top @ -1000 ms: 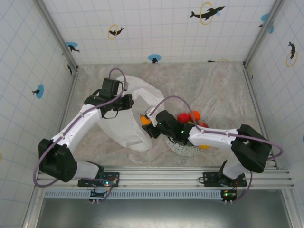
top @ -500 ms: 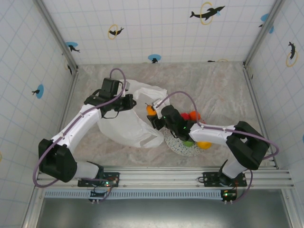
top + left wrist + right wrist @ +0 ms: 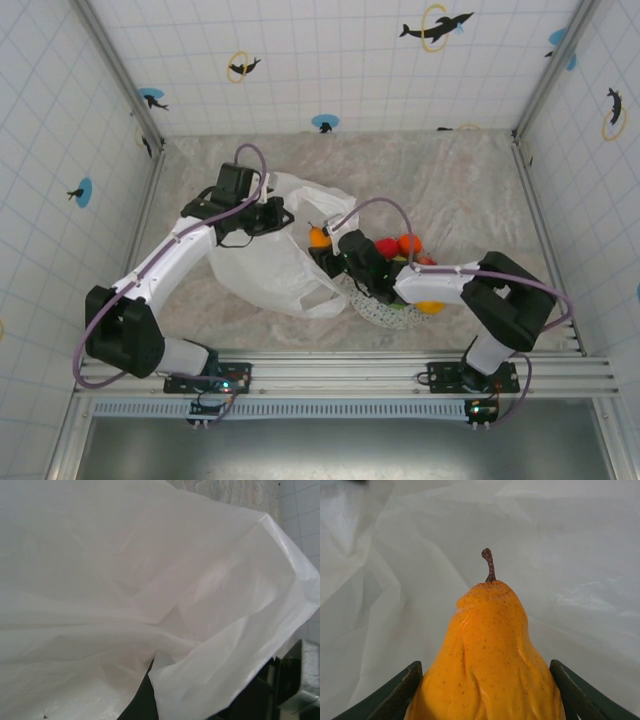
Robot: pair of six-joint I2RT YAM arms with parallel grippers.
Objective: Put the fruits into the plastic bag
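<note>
Left tool (image 3: pixel 272 216): jaws pressed together on the far upper edge of the plastic bag (image 3: pixel 265 268), holding that film raised above the desk (image 3: pixel 470 190). In the left wrist view, crumpled white film lies close against the lens. The bag sits left of centre, its body spreading toward the near side. Right tool (image 3: pixel 323 247): jaws spread partway and pinching a yellow-orange pear (image 3: pixel 319 237), with a finger (image 3: pixel 395 692) on each flank and the stem pointing away from the wrist toward the bag film. The pear is at the bag's right edge; whether it is past the opening cannot be told. Other fruits, namely a red fruit (image 3: pixel 386 247), an orange fruit (image 3: pixel 410 242) and a yellow-orange fruit (image 3: pixel 430 306), lie on the speckled plate (image 3: pixel 380 312) just right of the bag, partly under the right arm.
</note>
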